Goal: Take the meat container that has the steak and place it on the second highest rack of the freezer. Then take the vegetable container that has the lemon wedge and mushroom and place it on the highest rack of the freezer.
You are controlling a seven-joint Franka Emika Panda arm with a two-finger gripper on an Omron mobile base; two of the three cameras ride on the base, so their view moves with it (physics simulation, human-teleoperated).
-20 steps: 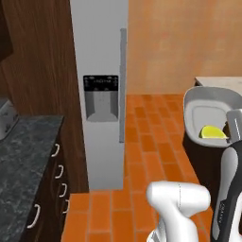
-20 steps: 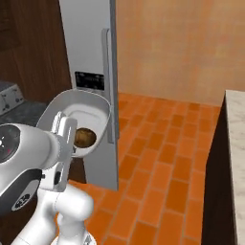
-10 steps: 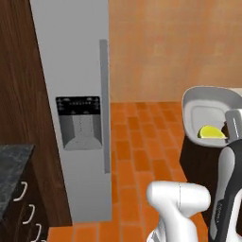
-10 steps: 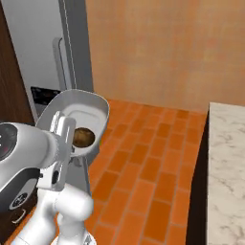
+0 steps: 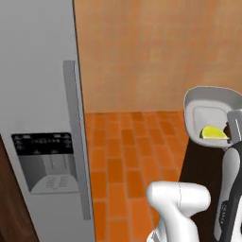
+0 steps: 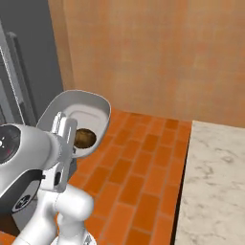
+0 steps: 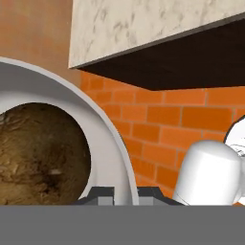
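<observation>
Apparently lemon wedge (image 5: 215,133) left-view, mushroom (image 6: 84,138) right-view, 1 vegetable container (image 6: 88,106).

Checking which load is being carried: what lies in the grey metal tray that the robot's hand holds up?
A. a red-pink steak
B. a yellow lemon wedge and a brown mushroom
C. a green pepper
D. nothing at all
B: the grey squarish metal tray, clamped at its rim by the hand, holds a yellow lemon wedge and a dark brown mushroom.
</observation>
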